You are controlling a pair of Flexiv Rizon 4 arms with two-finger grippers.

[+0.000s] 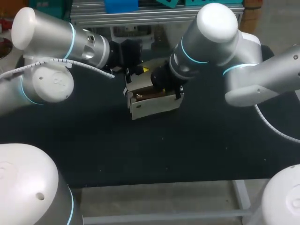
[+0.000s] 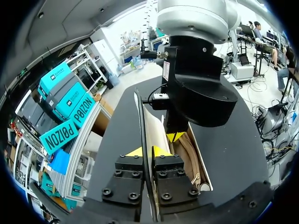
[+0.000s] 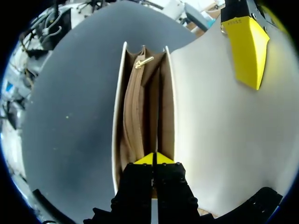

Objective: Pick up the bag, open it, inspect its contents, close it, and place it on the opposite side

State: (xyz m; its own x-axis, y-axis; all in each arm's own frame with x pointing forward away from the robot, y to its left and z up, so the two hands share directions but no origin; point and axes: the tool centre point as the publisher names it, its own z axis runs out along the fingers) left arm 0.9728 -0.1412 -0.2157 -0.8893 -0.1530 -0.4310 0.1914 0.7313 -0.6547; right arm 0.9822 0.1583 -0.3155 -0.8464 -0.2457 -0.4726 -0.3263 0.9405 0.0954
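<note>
Cream bag (image 1: 154,104) is sitting open on the black bench (image 1: 178,145), toward its far side. Left arm (image 1: 61,40) and right arm (image 1: 213,35) are both leaning in over it. Left pincer (image 2: 148,152) is pinching the bag's upright flap (image 2: 140,116) edge-on. Right pincer (image 3: 153,159) is pressing together on an inner divider (image 3: 157,116), with the zip pocket (image 3: 133,112) just beside.

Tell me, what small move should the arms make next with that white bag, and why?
Probably the left arm should keep holding the flap up while the right arm shifts the bag's inner wall a little and lets go. The bag stands open on the table: the left jaws pinch the raised flap, the right jaws pinch an inner wall, and the tan zipped pocket inside is in plain view, so the look inside seems still under way.
</note>
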